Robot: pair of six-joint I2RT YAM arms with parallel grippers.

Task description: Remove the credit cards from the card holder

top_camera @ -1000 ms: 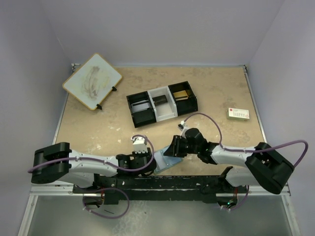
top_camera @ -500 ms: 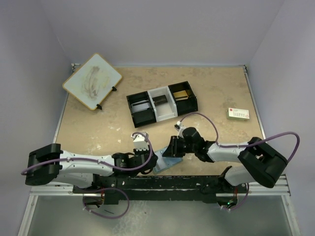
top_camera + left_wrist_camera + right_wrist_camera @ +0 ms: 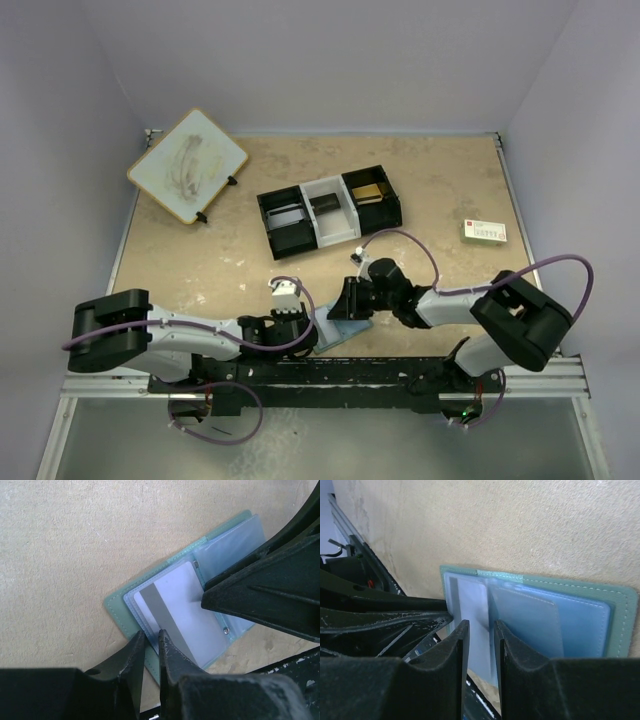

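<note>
The card holder lies open at the counter's near edge. The pale credit card sits in its left panel, its striped long edge turned towards our left hand — the nearer one. That hand's fingers are almost together astride the edge, and whether they pinch it we cannot tell. Our right hand, fingers slightly apart and gripping nothing, rests on the holder's middle — likely pinning it.

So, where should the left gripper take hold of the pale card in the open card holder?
Probably by the striped long edge of the pale card, coming low from the outer side of the card holder. It lies flat, and the right gripper sits on the opposite side by the fold.
</note>
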